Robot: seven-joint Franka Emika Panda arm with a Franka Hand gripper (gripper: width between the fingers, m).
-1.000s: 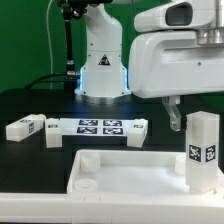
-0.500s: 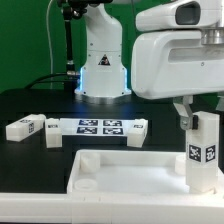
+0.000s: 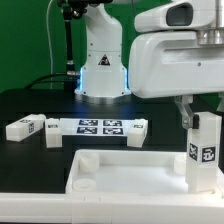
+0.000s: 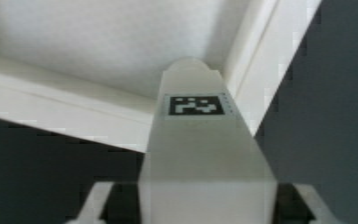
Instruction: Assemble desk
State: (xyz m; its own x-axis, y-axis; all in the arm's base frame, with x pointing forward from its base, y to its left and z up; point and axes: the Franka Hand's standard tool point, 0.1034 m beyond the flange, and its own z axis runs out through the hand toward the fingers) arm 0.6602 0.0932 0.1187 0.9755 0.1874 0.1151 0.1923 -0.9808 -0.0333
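Leg [image 3: 205,155], pinched upright by the gripper [image 3: 199,118], is being turned at the tabletop's [image 3: 112,158] three-o'clock end, already in its hole.

- No words, brand names or numbers are legible in either view.
- Black-and-white square tags, coded patterns only, mark the upright leg [image 3: 205,150] at the tabletop's [image 3: 120,178] end on the exterior view's right.
- More tags sit on the marker board [image 3: 98,126] and the lying leg [image 3: 25,128] behind the tabletop.

Black table [image 3: 30,165] bears tabletop [image 3: 120,186], marker board [image 3: 98,126], loose legs [image 3: 24,128].
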